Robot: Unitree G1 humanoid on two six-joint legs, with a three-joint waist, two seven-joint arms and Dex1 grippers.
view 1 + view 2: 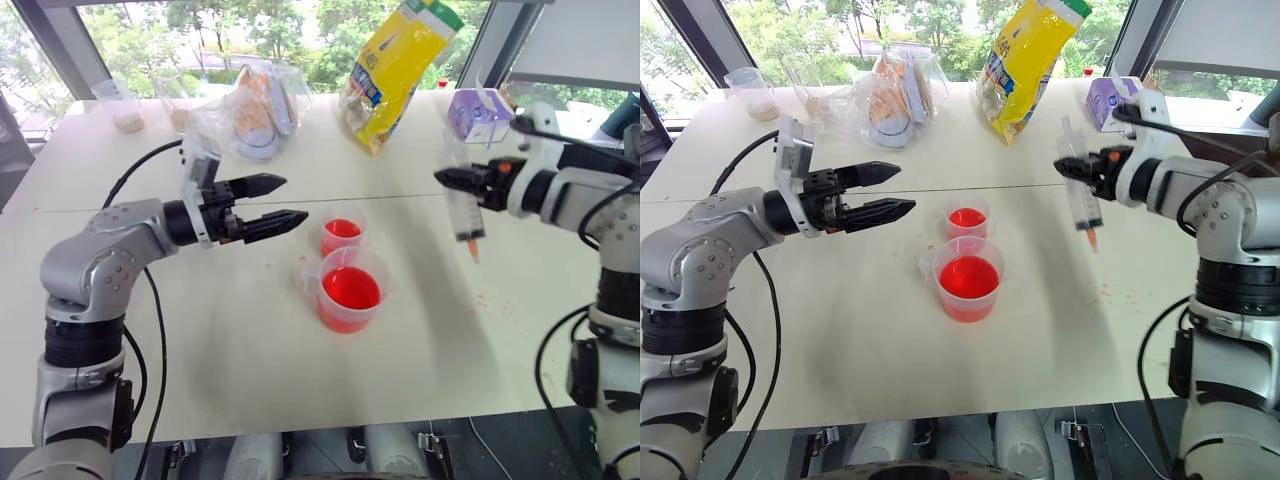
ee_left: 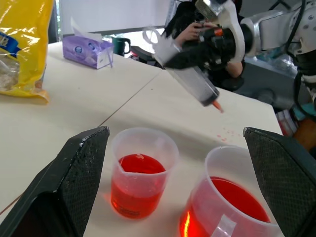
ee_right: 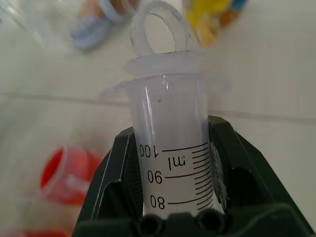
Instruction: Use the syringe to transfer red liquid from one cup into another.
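Note:
Two clear cups with red liquid stand mid-table. The larger handled beaker (image 1: 350, 293) is nearer me, and the small plain cup (image 1: 342, 235) stands just behind it. My left gripper (image 1: 294, 199) hovers level and open to the left of the small cup, its fingers (image 2: 79, 170) standing wide, high above the table. My right gripper (image 1: 446, 179), well to the right of the cups, is shut on the barrel of the syringe (image 1: 466, 214). The syringe hangs above the table with its orange tip down. Its barrel (image 3: 173, 143) looks clear and the plunger is pushed in.
A yellow bag (image 1: 396, 62), a purple tissue box (image 1: 480, 113) and clear plastic bags (image 1: 255, 108) line the far side. Two clear cups (image 1: 120, 104) stand at the far left corner. Red droplets (image 1: 490, 296) spot the table at right. A person (image 2: 195, 29) sits beyond the table.

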